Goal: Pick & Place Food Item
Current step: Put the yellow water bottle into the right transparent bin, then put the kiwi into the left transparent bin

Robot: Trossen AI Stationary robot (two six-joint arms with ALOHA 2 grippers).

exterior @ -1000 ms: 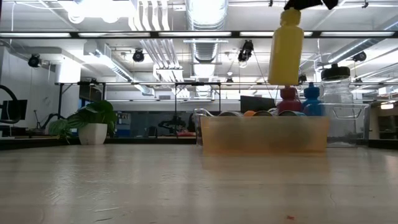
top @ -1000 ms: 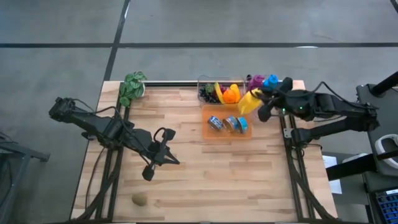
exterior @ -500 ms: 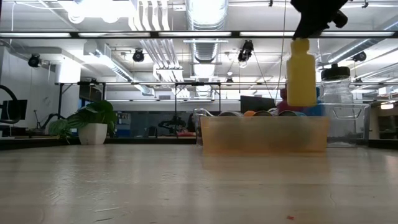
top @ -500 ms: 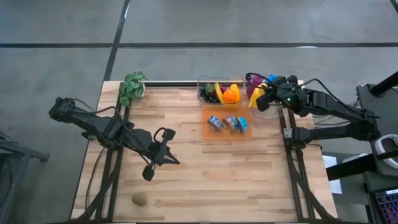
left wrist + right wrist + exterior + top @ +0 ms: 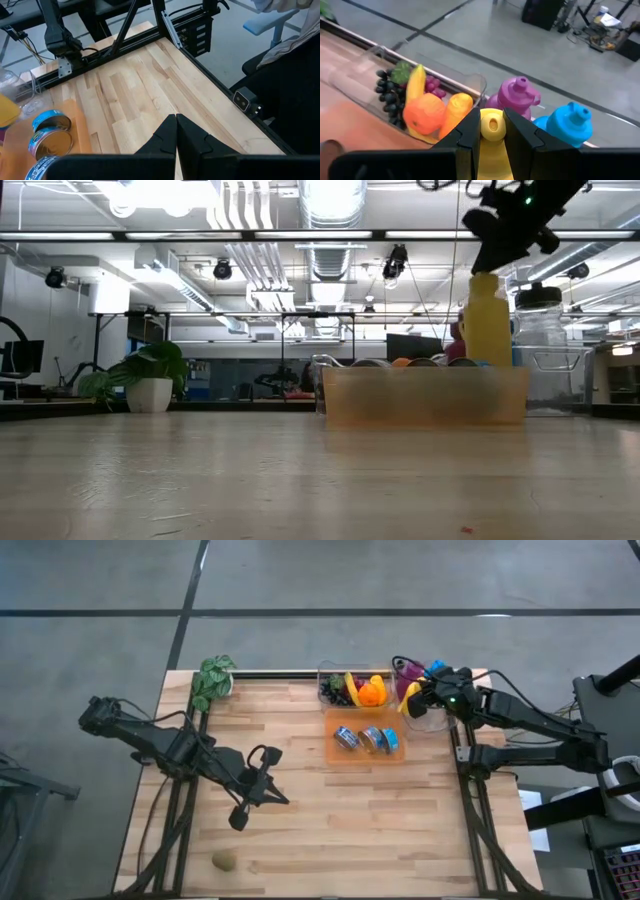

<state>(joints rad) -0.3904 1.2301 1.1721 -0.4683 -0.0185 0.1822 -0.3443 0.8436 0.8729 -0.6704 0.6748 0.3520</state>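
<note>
Right hand (image 5: 420, 700) clamped on yellow bottle (image 5: 487, 320), upright over clear bin (image 5: 560, 385) at worktop (image 5: 300, 820) far right corner. Left hand (image 5: 262, 785) fully closed, empty, mid-worktop.

My two arms are matte black, built of slim jointed links on black frame mounts. The left gripper (image 5: 243, 812) ends in angular black fingers (image 5: 161, 141) with stepped edges. The right gripper (image 5: 418, 700) shows flat black fingers (image 5: 468, 135), thin black cables looping over its wrist, and a small green light.
</note>
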